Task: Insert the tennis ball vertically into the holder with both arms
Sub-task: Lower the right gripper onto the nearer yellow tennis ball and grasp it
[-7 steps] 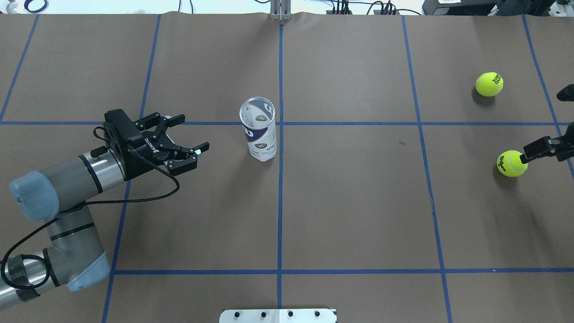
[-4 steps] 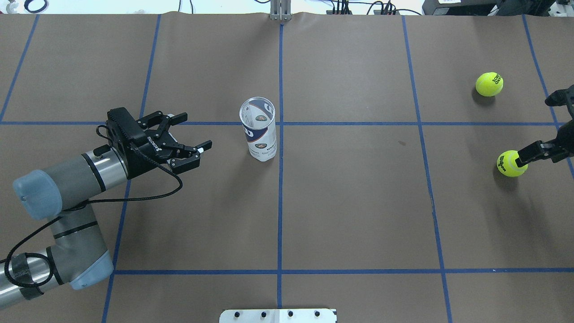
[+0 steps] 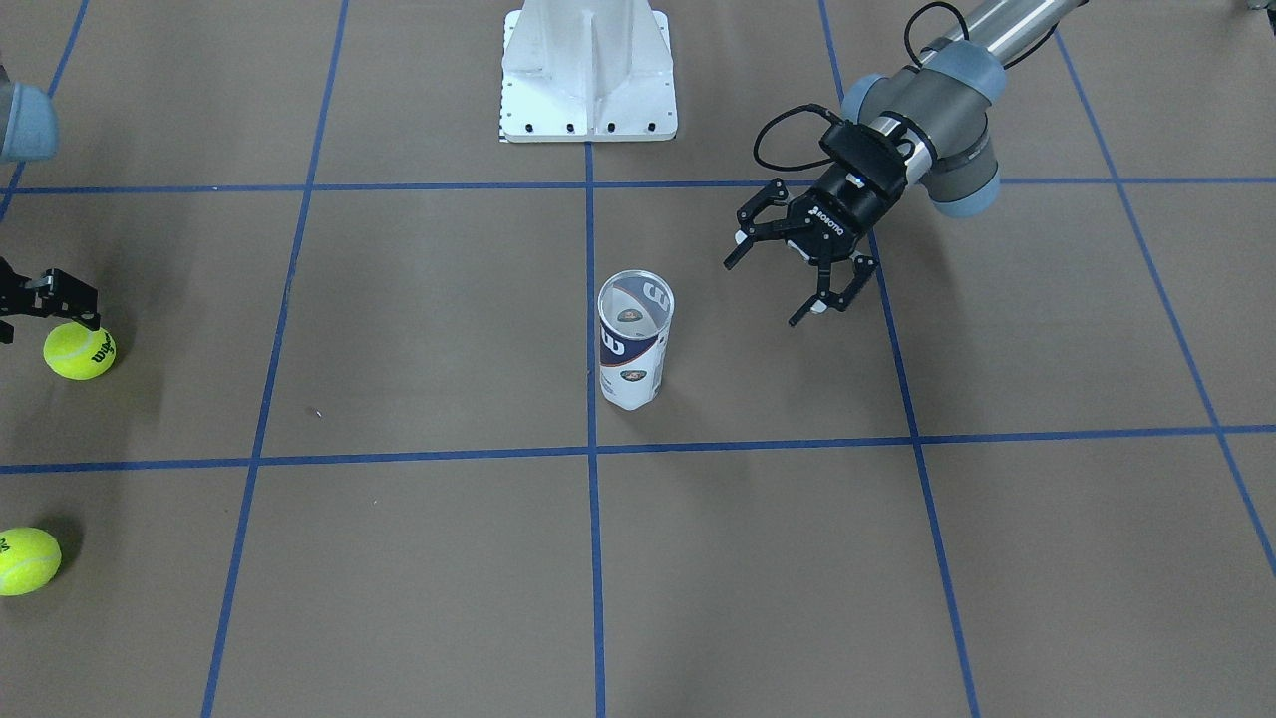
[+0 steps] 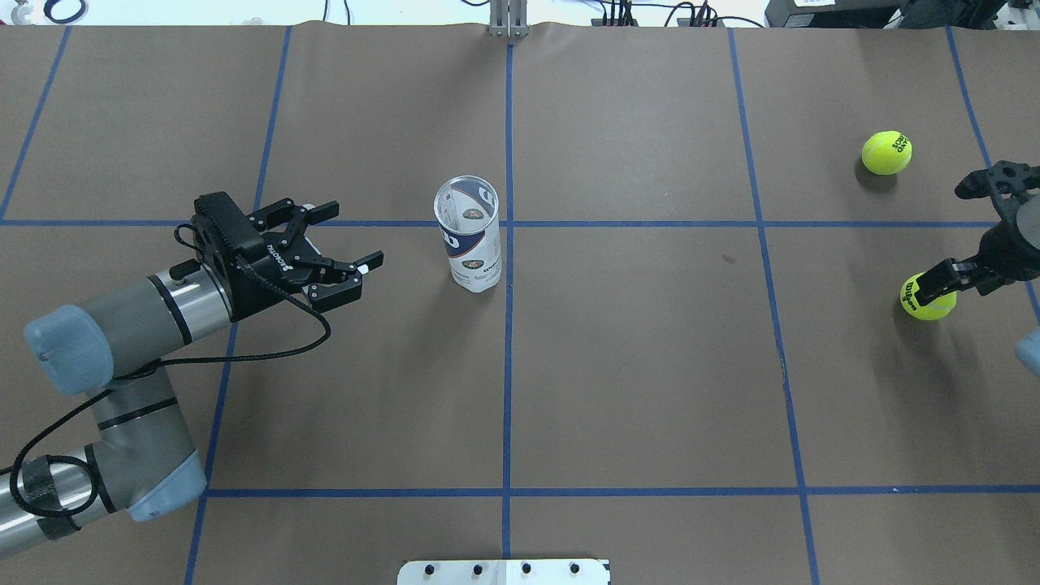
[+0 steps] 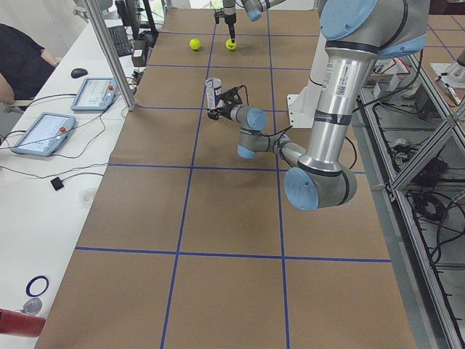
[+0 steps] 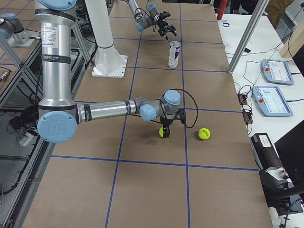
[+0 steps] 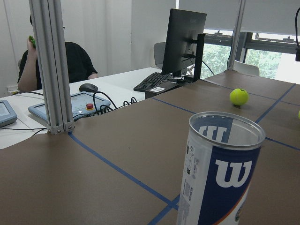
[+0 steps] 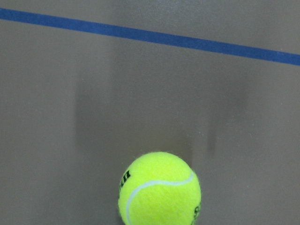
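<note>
The holder (image 4: 469,244) is a clear can with a navy-and-white "W" label. It stands upright and open-topped near the table's middle, and shows in the front view (image 3: 634,344) and close in the left wrist view (image 7: 225,173). My left gripper (image 4: 353,248) is open and empty, a short way left of the can and pointing at it. One yellow tennis ball (image 4: 922,301) lies at the table's right edge. My right gripper (image 4: 946,240) is open, pointing down over this ball, one finger overlapping the ball's top. The right wrist view shows the ball (image 8: 159,190) just below.
A second tennis ball (image 4: 886,153) lies farther back on the right. The white pedestal base (image 3: 588,70) stands at the robot's side of the table. A side desk with tablets (image 6: 270,71) and a seated person (image 5: 14,58) are beyond the far edge.
My right gripper has come down toward the near tennis ball. My left gripper has stayed in place. Can and balls have not moved.
</note>
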You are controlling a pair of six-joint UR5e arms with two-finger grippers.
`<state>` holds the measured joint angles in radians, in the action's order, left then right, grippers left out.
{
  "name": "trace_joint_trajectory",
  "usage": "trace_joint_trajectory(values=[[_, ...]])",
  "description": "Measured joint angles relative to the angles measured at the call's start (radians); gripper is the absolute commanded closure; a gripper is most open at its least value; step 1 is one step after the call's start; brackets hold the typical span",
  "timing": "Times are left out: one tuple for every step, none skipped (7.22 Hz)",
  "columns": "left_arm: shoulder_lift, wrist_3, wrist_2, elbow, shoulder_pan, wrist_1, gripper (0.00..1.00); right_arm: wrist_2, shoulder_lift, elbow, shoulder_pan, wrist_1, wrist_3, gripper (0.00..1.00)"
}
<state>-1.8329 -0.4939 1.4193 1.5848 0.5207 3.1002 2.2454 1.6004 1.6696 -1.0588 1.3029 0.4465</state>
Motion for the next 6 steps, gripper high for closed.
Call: trace_joint_trajectory(values=[[0.001, 0.000, 0.000, -0.001, 0.001, 0.000, 0.01, -0.003, -0.002, -0.013, 0.012, 0.000, 0.000, 0.00], [0.001, 0.000, 0.000, -0.001, 0.002, 0.000, 0.01, -0.009, -0.004, -0.023, 0.023, 0.000, 0.000, 0.00], [0.001, 0.000, 0.000, -0.002, 0.003, 0.000, 0.01, -0.016, -0.006, -0.032, 0.033, -0.001, 0.000, 0.01], [0.001, 0.000, 0.000, -0.002, 0.003, 0.000, 0.01, -0.021, -0.017, -0.044, 0.038, 0.000, 0.000, 0.01], [0.001, 0.000, 0.000, -0.002, 0.003, 0.000, 0.01, -0.023, -0.035, -0.061, 0.041, 0.000, 0.000, 0.01], [0.001, 0.000, 0.000, -0.002, 0.003, 0.000, 0.01, -0.023, -0.055, -0.076, 0.041, 0.001, 0.000, 0.01]])
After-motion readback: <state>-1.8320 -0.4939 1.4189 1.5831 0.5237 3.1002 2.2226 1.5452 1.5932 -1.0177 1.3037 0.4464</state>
